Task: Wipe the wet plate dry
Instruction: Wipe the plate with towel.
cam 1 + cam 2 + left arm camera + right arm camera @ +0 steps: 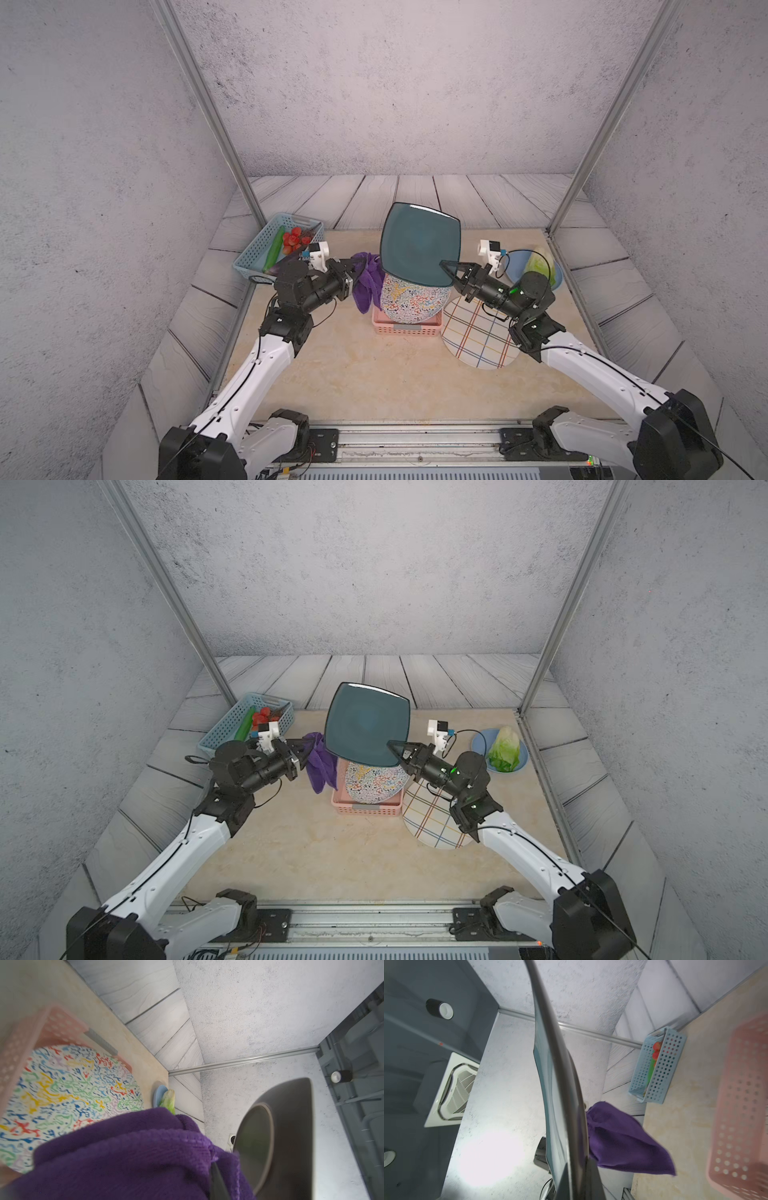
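Observation:
A dark teal square plate [419, 245] [368, 725] is held up on edge above the middle of the table. My right gripper [449, 266] [395, 746] is shut on its lower right corner; in the right wrist view the plate's rim [560, 1084] runs up from the gripper [575, 1169]. My left gripper [359, 262] [309, 744] is shut on a purple cloth [368, 286] [320, 766] that hangs at the plate's left edge. The cloth [124, 1157] hides most of the left gripper [214, 1169] and lies by the plate's grey underside [286, 1136]. I cannot tell whether they touch.
Under the raised plate a pink basket [405, 330] holds a squiggle-patterned plate [411, 299]. A checked plate [478, 336] lies under the right arm. A blue dish [515, 270] with lettuce sits at the back right, a blue basket [253, 257] of vegetables at the back left.

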